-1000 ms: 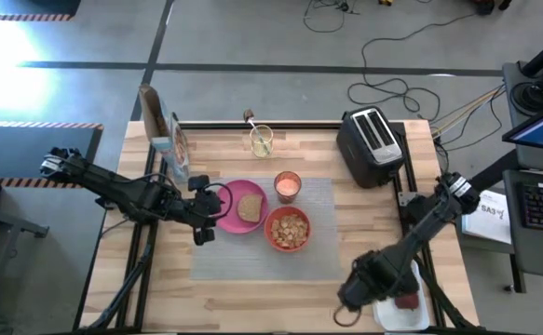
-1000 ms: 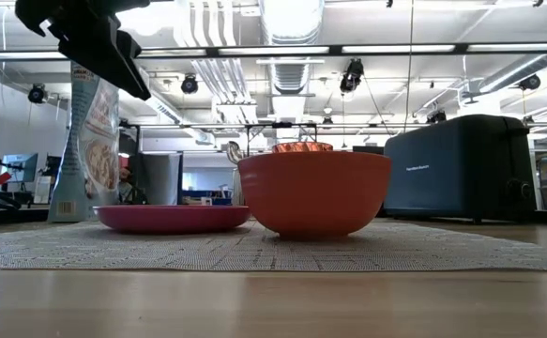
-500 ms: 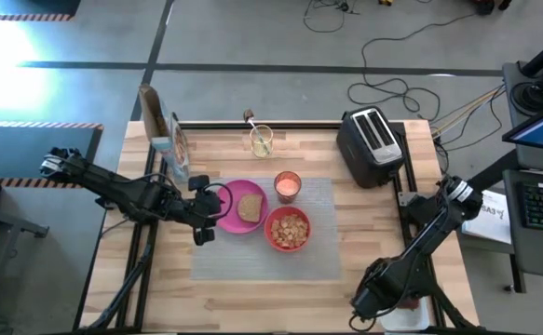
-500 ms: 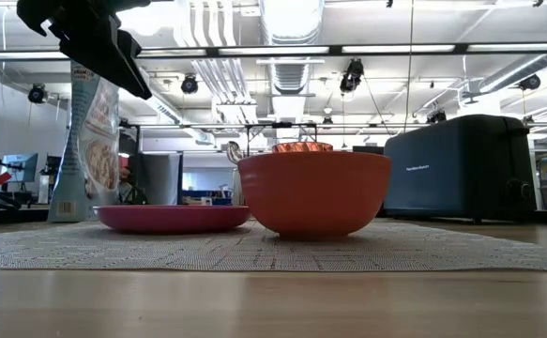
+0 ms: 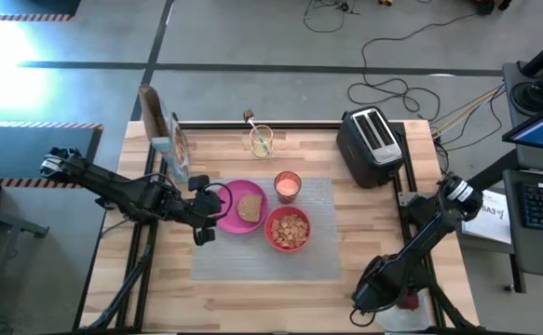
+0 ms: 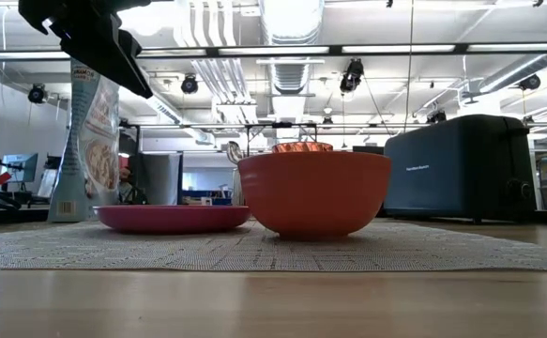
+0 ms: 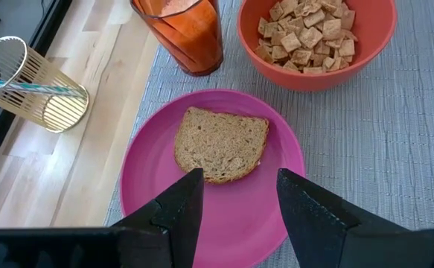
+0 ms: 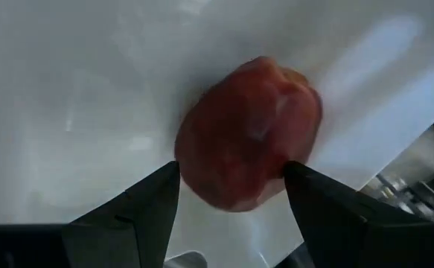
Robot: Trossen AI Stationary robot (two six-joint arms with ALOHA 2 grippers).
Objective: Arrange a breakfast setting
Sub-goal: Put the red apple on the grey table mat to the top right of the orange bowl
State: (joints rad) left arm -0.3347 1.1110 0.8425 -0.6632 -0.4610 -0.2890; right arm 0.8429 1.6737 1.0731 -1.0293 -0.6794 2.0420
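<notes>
Item 1, R gripper (image 8: 231, 195): I had its fingers spread wide, one on each side of the dark-red fruit (image 8: 248, 134), not closed on it; fruit lay on the white tray (image 8: 75, 82) at the table's near-right corner.

Item 2, L gripper (image 7: 235, 195): fingers apart, holding nothing, hovering over pink plate (image 7: 146, 179) w/ toast slice (image 7: 220, 143).

Item 3: bowl (image 5: 289, 229) of cereal & orange cup (image 5: 288, 186) on grey placemat (image 5: 327, 251); toaster (image 5: 373, 144) at far right.
</notes>
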